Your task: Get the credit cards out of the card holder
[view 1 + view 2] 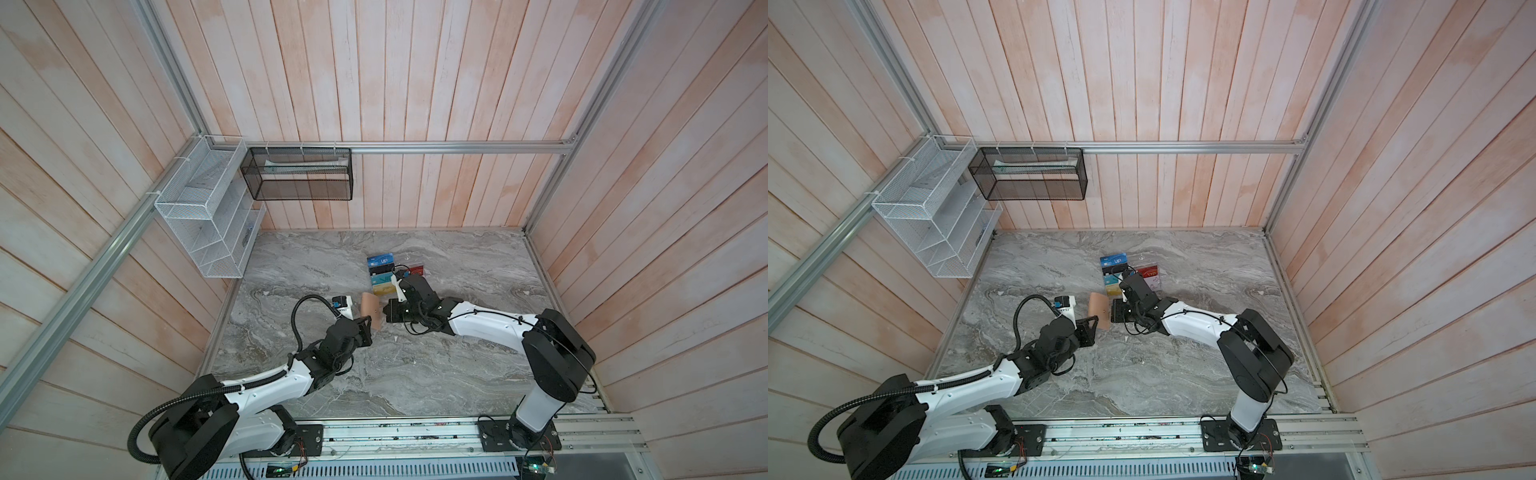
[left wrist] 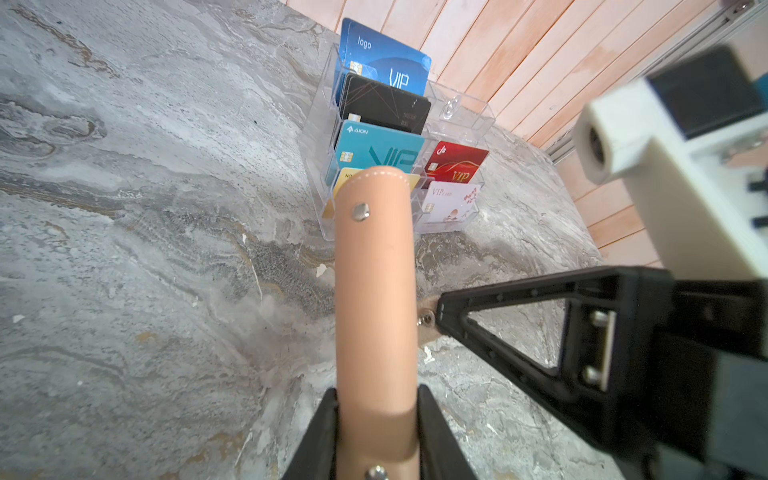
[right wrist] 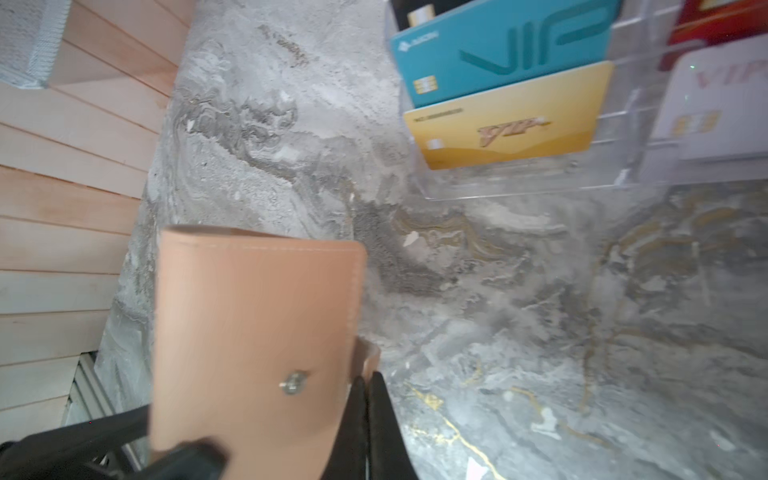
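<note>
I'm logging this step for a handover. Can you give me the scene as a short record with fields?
holder: closed, held by both grippers
left gripper: clamped across holder's spine
right gripper: shut on holder's snap tab
holder contents: not visible
stand: clear, beyond holder on table
stand cards: six, upright in tiers

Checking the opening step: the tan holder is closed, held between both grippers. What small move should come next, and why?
Probably: right gripper pulls the clasp tab outward to open the cover. The left gripper clamps the closed card holder near its spine, and the right jaws look shut on that tab.
</note>
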